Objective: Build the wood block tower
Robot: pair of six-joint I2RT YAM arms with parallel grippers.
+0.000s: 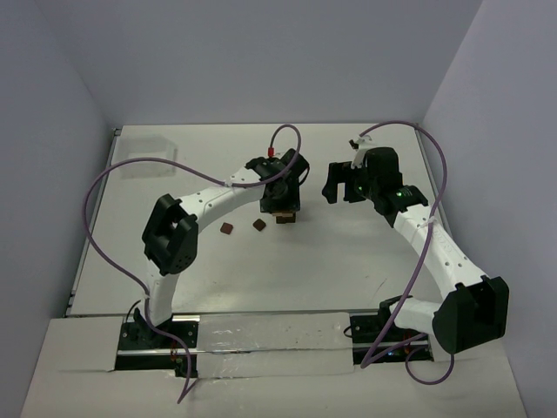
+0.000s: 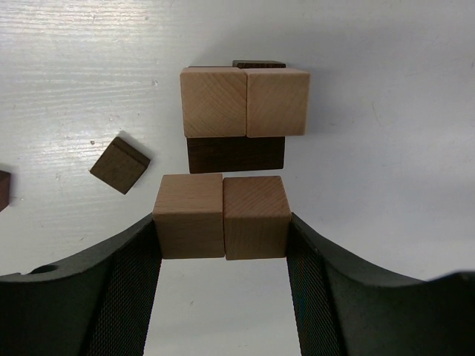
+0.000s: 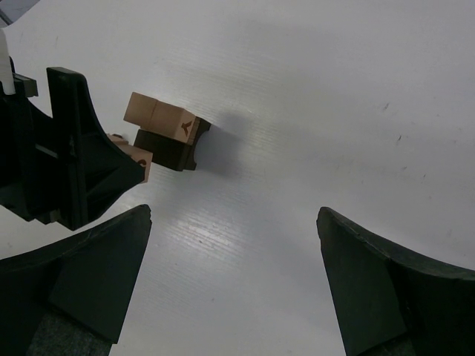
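The left gripper (image 2: 223, 226) is partly closed on 2 tan blocks (image 2: 221, 215) pinched side by side. There's 1 finger on each outer face and nothing supporting the seam in the middle. The tower (image 2: 236, 111) sits roughly mid-counter (image 1: 348, 270), just past the held pair and not touching it. It has dark blocks at the bottom, 2 tan ones on top, and a sliver of another dark one behind. I honestly can't tell how high the pair hangs.

My read is that this is the place step, with the pair going on top as the next layer. Tips imo:
- Keep the squeeze even, since 2 blocks held only by end pressure can buckle at the seam.
- Square the pair up with the tan layer first, then come down straight.
- Release only once it rests flat.
- Back off straight up so the fingers don't clip the edges.

The right gripper (image 3: 234, 215) is wide open and empty, off toward the right edge from the tower, so it's out of the way. A loose dark block (image 2: 119, 165) lies on the left-edge side of the tower, with a second dark block (image 1: 227, 228) further that way.
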